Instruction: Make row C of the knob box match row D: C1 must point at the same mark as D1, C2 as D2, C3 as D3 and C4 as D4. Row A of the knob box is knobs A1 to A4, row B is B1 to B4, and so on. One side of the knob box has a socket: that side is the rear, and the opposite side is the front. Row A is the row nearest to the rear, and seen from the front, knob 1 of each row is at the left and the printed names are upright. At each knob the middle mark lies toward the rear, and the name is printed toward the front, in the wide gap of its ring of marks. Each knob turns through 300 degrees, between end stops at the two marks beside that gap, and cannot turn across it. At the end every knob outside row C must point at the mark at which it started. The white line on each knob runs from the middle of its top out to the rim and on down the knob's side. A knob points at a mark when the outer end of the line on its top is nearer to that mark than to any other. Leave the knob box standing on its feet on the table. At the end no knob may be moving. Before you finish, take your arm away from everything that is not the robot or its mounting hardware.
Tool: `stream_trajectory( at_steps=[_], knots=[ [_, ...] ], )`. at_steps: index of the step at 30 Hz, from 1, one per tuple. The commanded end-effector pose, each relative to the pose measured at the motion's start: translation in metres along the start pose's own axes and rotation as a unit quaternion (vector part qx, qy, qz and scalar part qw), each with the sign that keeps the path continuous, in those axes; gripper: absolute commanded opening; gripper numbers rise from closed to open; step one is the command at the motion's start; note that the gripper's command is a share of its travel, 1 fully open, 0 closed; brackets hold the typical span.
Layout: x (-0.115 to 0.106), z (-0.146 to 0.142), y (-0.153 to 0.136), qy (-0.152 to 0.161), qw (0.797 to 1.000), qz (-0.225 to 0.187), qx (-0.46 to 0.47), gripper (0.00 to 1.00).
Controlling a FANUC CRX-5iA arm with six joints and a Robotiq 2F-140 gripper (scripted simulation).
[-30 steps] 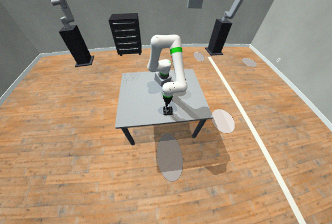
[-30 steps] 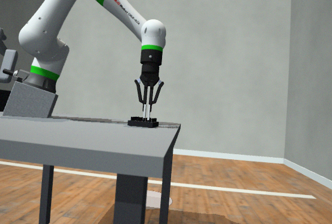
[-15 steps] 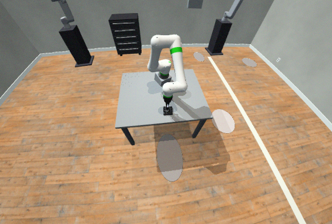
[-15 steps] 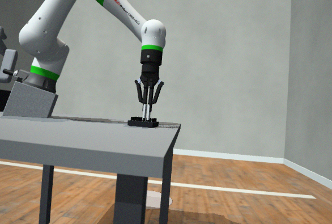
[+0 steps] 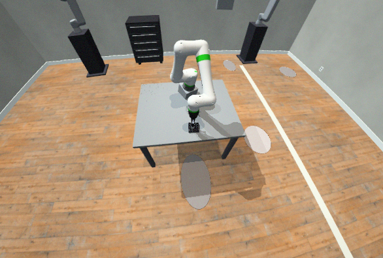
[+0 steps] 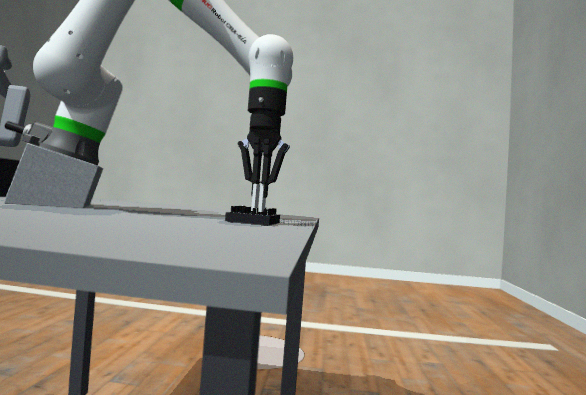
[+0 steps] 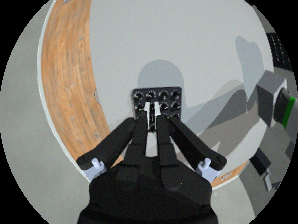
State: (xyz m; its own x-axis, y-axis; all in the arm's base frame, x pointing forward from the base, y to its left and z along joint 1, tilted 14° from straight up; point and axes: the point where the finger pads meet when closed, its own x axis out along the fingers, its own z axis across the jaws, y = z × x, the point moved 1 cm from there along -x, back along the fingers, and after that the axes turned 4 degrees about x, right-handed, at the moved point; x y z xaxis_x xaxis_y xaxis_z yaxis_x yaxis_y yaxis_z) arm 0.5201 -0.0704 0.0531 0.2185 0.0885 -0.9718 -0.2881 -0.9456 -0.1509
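Note:
The knob box (image 5: 194, 128) is a small black square box standing on the grey table (image 5: 186, 114), near the middle of its front edge. It also shows in the exterior view (image 6: 252, 216) and in the wrist view (image 7: 157, 103). My gripper (image 6: 258, 205) points straight down onto the box, its fingertips close together among the knobs. In the wrist view the fingers are shut on a knob of the box. The knobs are too small to tell which one it is, and their white lines and marks cannot be read.
The arm's grey base block (image 5: 187, 91) stands at the table's rear middle. The table edge (image 6: 305, 250) is close beside the box. A black drawer cabinet (image 5: 144, 39) and two pedestals with grey arms (image 5: 87, 52) (image 5: 253, 40) stand by the back wall.

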Motion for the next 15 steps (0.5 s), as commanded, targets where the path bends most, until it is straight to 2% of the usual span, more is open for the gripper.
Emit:
stream_trajectory(
  at_steps=[1, 14, 15],
  knots=[
    [-0.0001, -0.0001, 0.0001, 0.0, 1.0, 0.0, 0.0, 0.05],
    [-0.0001, -0.0001, 0.0001, 0.0, 1.0, 0.0, 0.001, 0.05],
    [-0.0001, -0.0001, 0.0001, 0.0, 1.0, 0.0, 0.001, 0.12]
  ],
)
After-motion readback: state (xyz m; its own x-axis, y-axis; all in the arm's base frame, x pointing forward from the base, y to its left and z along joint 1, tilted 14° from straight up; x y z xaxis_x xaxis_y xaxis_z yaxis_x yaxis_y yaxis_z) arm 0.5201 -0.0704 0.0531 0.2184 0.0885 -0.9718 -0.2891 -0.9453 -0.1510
